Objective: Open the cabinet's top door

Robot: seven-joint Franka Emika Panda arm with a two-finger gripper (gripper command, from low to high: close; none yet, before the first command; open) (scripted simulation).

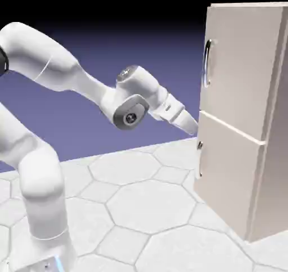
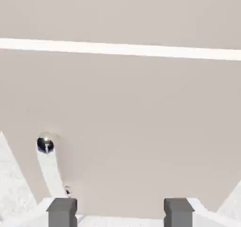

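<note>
The tall beige cabinet (image 1: 270,152) stands at the exterior view's right. Its top door (image 1: 239,62) is shut and carries a long, slim, curved silver handle (image 1: 207,62) near its left edge. My gripper (image 1: 193,126) hangs just in front of the seam between the two doors, well below that handle and touching nothing. In the hand view my gripper (image 2: 120,213) is open, its grey fingertips (image 2: 62,212) wide apart with only flat panel beyond them. A bright seam (image 2: 120,48) crosses this view, with the top door (image 2: 120,14) above it. The top door's long handle is out of the hand view.
The lower door (image 1: 225,175) has a long, slim, curved handle (image 1: 199,145), seen as a bar with a shiny end (image 2: 45,144) in the hand view. White hexagon-tiled floor (image 1: 140,209) runs up to the cabinet's foot.
</note>
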